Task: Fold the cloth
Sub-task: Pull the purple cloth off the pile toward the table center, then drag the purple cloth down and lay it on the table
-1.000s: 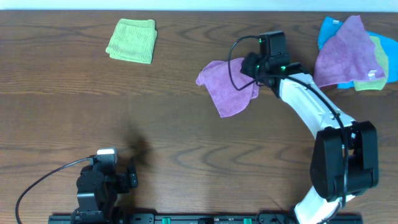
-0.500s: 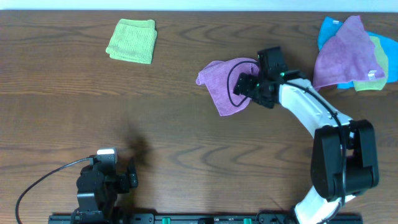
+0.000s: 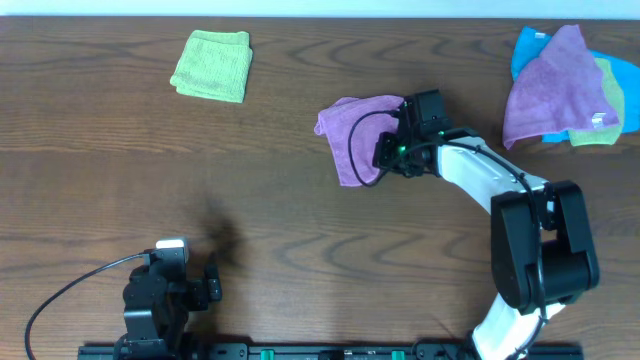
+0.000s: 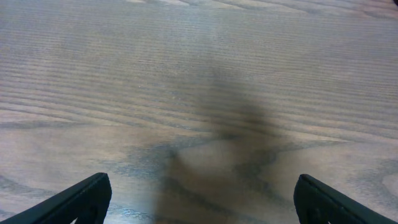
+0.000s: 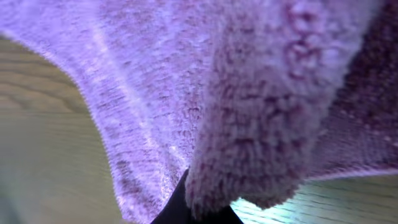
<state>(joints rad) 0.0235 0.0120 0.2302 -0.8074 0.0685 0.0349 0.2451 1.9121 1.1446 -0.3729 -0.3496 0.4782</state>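
**Cloth**: pinkish-purple microfibre. It lies on the bench, a little right of centre and toward the far edge. It is rumpled, not flat, and partly doubled over itself, with its near corner tapering toward the middle of the bench.

**Right gripper**: down at the cloth's right edge, jaws closed tight on a bunched ridge of the fabric. Purple pile fills the wrist view, and the ridge runs down to a dark fingertip at the bottom.

**Left gripper**: at the near left of the bench, jaws spread wide with nothing in them. Woodgrain shows between the tips.

**Lime-green towel**: folded, far left, well apart from the cloth.

**Heap of towels**: far right corner, with a paler lavender piece on top of blue and yellow-green ones. It is apart from the cloth.
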